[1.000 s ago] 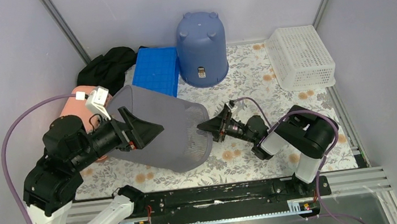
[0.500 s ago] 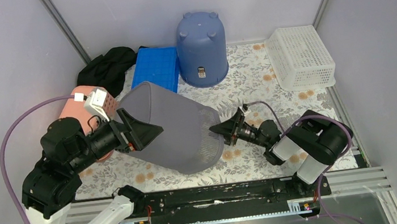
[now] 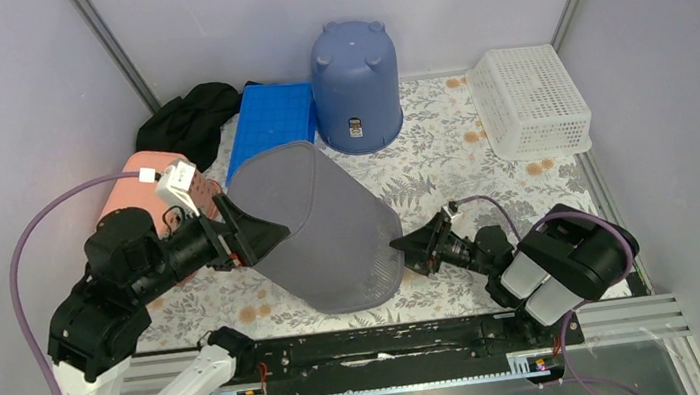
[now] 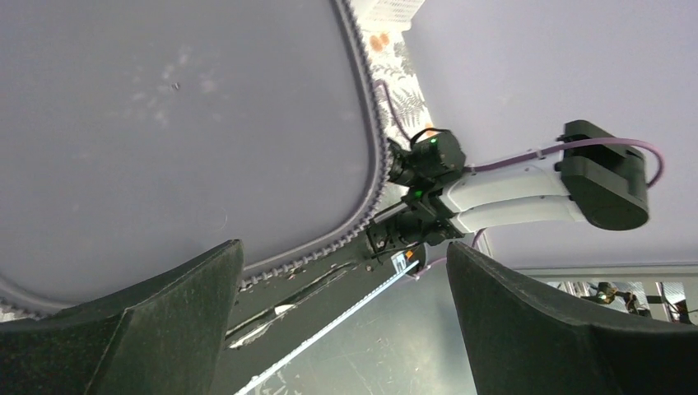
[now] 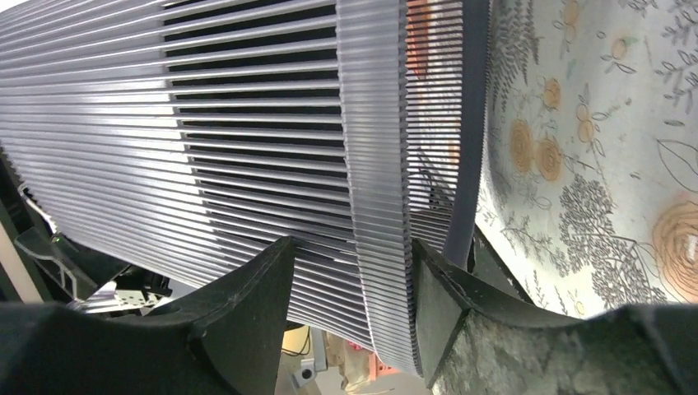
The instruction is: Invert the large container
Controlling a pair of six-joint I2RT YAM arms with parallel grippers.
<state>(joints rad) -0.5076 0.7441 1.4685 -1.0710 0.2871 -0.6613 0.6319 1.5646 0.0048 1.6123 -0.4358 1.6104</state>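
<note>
Since the earlier frames, the large container (image 3: 319,226) has been swung further over. Its closed base has been turned up and to the left, while the right claw (image 3: 405,251) has been drawn back toward the near edge of the table (image 3: 440,146).

The container is now held steeply tilted near the middle of the table. Its open rim is turned downward and its lower near-right edge is on or just above the table. The left claw (image 3: 260,237) is spread wide and set against the base, which fills the upper left of the left wrist view (image 4: 165,123).

In the right wrist view, the ribbed wall and rim band (image 5: 247,123) are seen between the fingers of the right claw (image 5: 350,251). Whether the rim is pinched or only straddled cannot be told.

Most of the turn is judged to be done. What is left is to lower the far side so the rim lies flat, and then to withdraw both claws.
</note>
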